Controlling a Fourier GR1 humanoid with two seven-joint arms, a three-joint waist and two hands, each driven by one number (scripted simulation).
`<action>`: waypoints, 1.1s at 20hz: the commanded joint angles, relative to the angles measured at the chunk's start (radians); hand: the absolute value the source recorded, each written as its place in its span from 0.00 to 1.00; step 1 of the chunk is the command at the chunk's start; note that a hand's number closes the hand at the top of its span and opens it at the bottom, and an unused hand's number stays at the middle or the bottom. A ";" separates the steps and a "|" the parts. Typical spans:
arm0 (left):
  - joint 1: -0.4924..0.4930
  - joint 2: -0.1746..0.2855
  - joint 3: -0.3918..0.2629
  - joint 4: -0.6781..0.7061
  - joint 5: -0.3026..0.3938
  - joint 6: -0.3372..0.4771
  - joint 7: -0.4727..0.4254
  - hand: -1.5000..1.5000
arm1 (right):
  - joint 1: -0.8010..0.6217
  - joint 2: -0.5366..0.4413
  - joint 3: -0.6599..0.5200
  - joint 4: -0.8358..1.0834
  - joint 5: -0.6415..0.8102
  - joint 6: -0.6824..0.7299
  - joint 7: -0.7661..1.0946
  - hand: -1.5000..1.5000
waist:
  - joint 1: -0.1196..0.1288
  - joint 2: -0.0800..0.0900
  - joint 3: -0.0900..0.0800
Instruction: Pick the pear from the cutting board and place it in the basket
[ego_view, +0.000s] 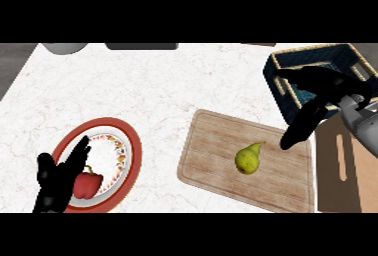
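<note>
Right hand (323, 86), fingers straight, spread | smooth yellow-green pear (249, 158) near fingertips, on grained wooden cutting board (214, 165) | dark woven basket (317, 50) behind.

Bright, even light from above, white desk (162, 85) nearly washed out, thin soft shadow along near edge of cutting board (221, 170), left hand (53, 187) and right hand (325, 84) flat dark shapes, basket (310, 51) inside dim

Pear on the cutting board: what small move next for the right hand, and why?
Probably ease the right hand toward the pear: its thumb points at it but ends short, and the pear lies ungrasped on the cutting board.
</note>
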 joint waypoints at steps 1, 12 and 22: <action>-0.009 -0.025 -0.011 0.123 -0.014 -0.011 0.017 0.50 | 0.079 0.030 0.035 -0.053 0.049 -0.027 0.062 0.00 | -0.013 0.007 -0.010; 0.013 -0.046 -0.002 0.038 -0.032 -0.013 0.049 0.50 | 0.180 0.122 0.011 -0.041 0.199 -0.057 0.004 0.00 | 0.001 0.007 -0.010; 0.044 -0.061 0.005 -0.039 -0.052 -0.007 0.103 0.50 | 0.249 0.197 -0.011 -0.041 0.319 -0.081 -0.035 0.00 | 0.002 0.006 -0.009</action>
